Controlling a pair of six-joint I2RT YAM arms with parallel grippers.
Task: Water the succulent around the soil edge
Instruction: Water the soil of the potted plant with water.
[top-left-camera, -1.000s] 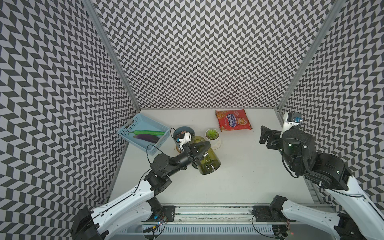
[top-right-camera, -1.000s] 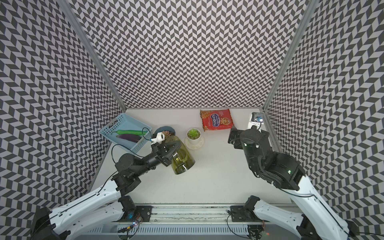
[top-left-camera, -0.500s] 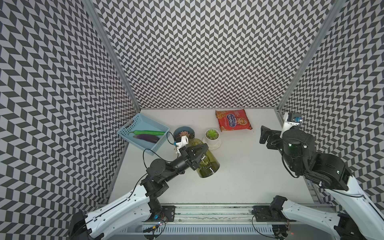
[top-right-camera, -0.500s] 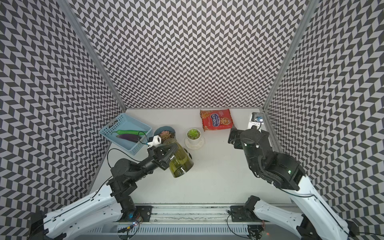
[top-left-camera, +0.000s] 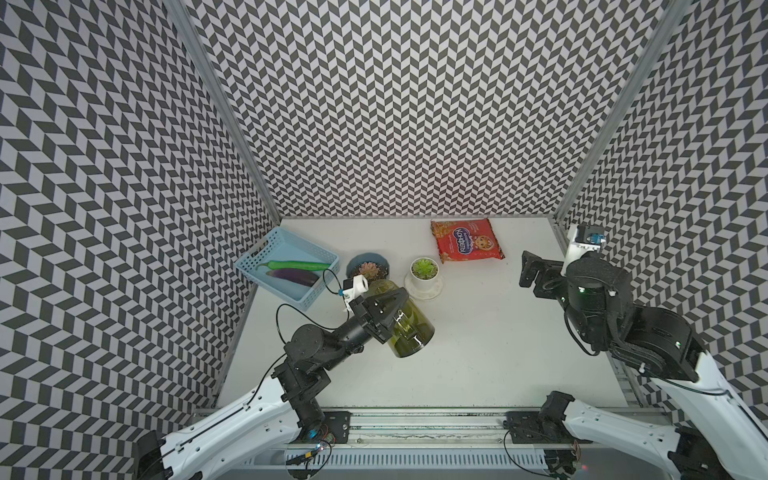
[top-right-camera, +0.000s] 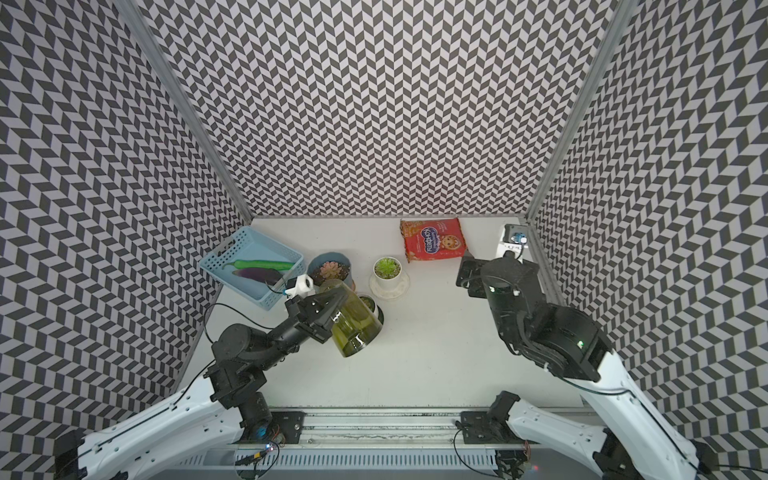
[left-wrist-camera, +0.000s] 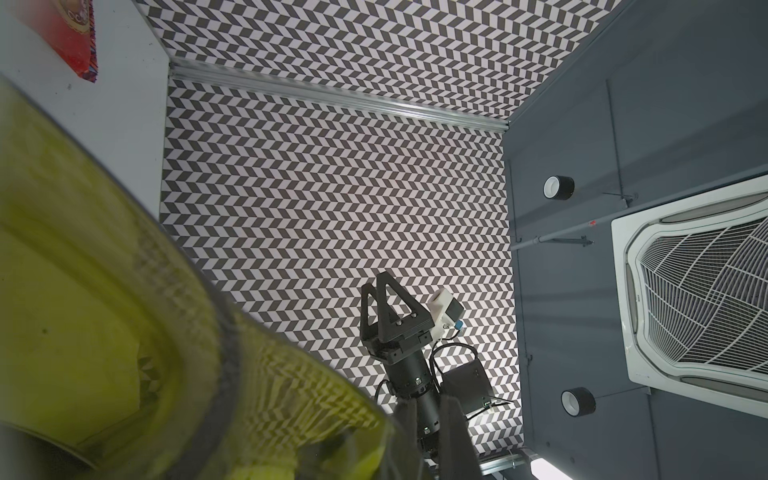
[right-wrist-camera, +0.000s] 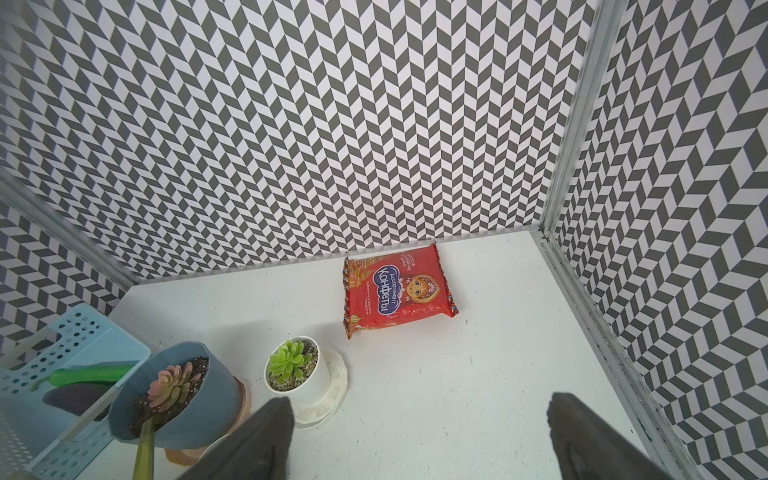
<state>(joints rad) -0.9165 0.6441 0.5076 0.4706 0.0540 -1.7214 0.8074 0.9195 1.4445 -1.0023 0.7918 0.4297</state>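
Observation:
My left gripper (top-left-camera: 388, 309) is shut on a translucent green watering can (top-left-camera: 411, 330), held tilted above the table; the can (top-right-camera: 355, 322) shows in both top views and fills the lower left of the left wrist view (left-wrist-camera: 83, 291). In the right wrist view its thin green spout (right-wrist-camera: 143, 449) reaches the soil rim of the blue pot (right-wrist-camera: 183, 399) holding a pink succulent (right-wrist-camera: 170, 384). That blue pot (top-left-camera: 368, 266) stands just behind the can. A green succulent in a white pot (top-left-camera: 424, 270) on a saucer stands to its right. My right gripper (top-left-camera: 530, 274) hangs open at the right, fingers (right-wrist-camera: 278, 415) wide apart over bare table.
A light blue basket (top-left-camera: 253, 259) with a green pepper and an eggplant sits at the back left. A red snack pack (top-left-camera: 465, 245) lies by the back wall. A small white pot (top-right-camera: 368, 303) stands partly behind the can. Patterned walls close in three sides.
My left arm has drawn back slightly toward the front left with the can, uncovering more of the blue pot. The right arm has not moved.

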